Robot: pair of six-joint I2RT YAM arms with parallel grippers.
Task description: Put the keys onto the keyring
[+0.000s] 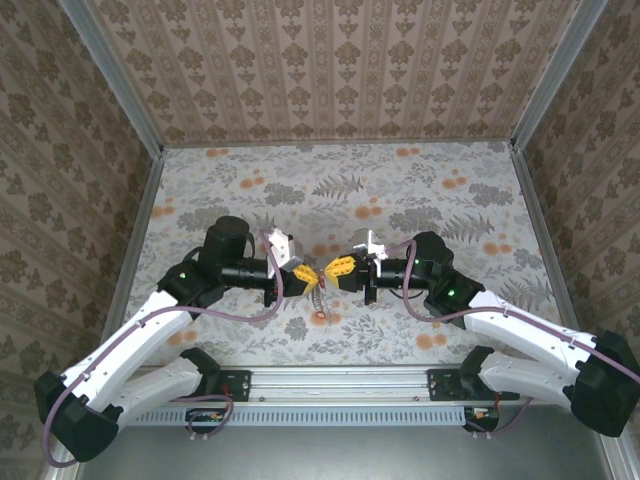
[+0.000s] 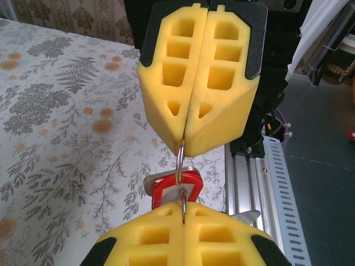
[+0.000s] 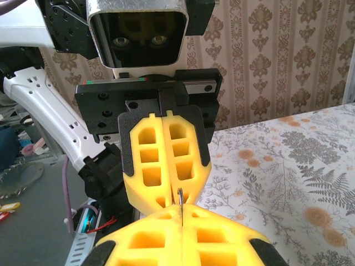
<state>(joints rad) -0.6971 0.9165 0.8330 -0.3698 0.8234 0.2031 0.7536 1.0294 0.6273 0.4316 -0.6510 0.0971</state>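
Left wrist view has the left gripper (image 2: 183, 215) and the right gripper (image 2: 186, 145) meeting tip to tip above the flowered table (image 2: 66, 122). Each has its yellow foam pads pressed together on a separate thin metal ring. A red-headed key (image 2: 168, 192) hangs on one of the rings, just against the left gripper's tips — whether a second key sits behind it I cannot tell.
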